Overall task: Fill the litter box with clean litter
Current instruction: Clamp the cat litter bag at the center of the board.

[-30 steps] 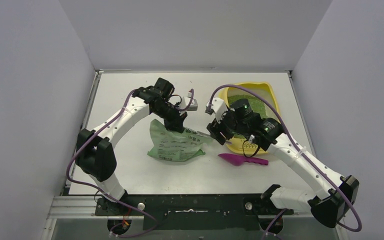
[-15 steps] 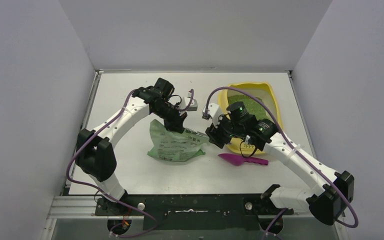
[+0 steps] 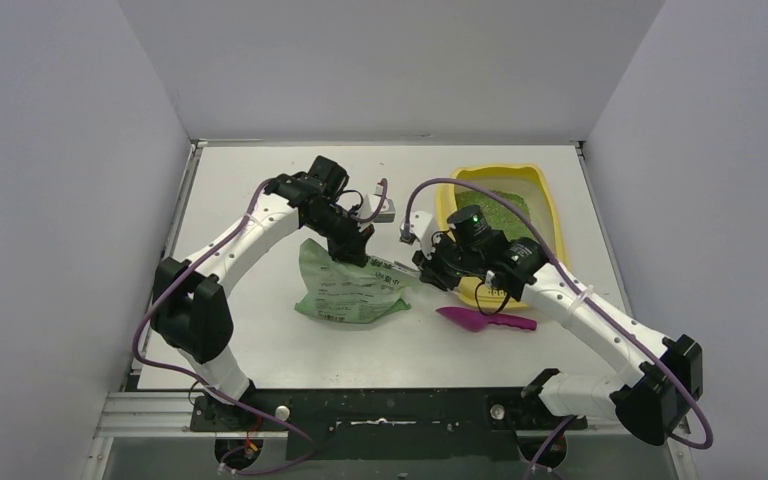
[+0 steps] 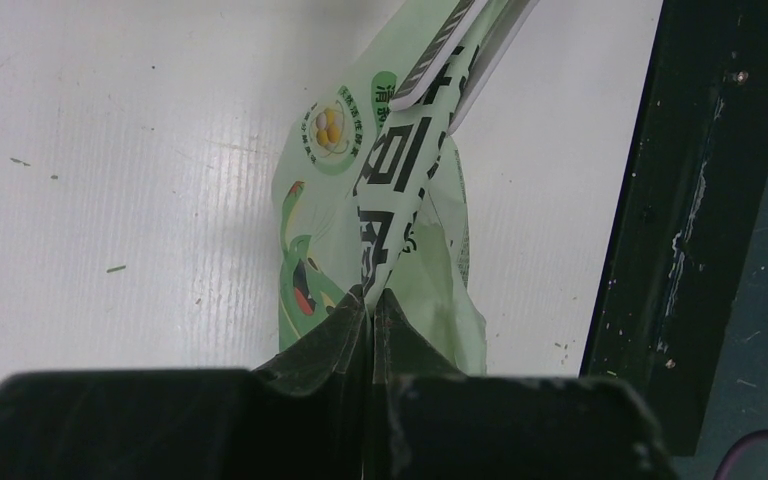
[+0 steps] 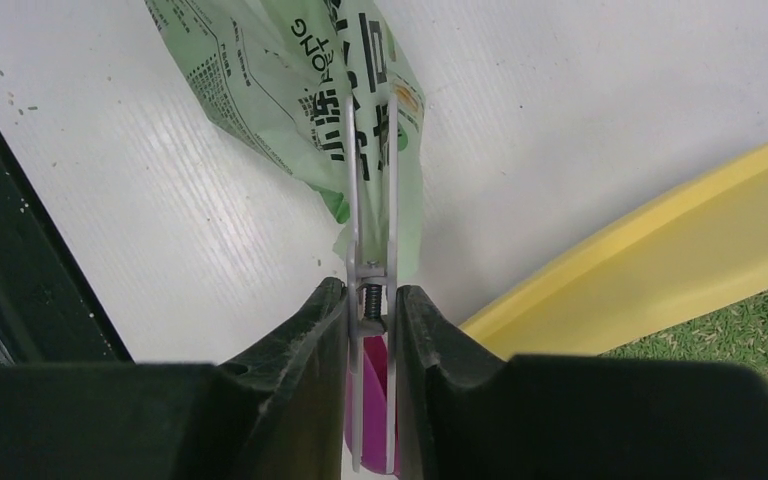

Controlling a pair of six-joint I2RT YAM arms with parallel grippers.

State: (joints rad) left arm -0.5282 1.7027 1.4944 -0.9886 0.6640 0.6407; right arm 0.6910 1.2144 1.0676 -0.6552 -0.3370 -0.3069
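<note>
The yellow litter box (image 3: 552, 205) stands at the back right with green clean litter (image 3: 496, 206) in it. Its rim (image 5: 660, 280) and litter (image 5: 765, 320) also show in the right wrist view. A light-green printed bag (image 3: 350, 290) lies mid-table. My left gripper (image 3: 356, 250) is shut on the bag's upper edge (image 4: 400, 200), fingertips together (image 4: 371, 296). A grey spring clip (image 5: 372, 200) sits open around the bag's right corner. My right gripper (image 5: 371, 296) is shut on the clip's two handles, beside the box's left rim (image 3: 422, 266).
A magenta scoop (image 3: 485, 320) lies on the table just in front of the litter box, under my right wrist, and shows below the clip (image 5: 372, 372). The table's dark front edge (image 4: 700, 200) runs close to the bag.
My right gripper has closed onto the clip's handles. The right arm has shifted a little left and down, uncovering more of the litter box. The left arm has held still.
</note>
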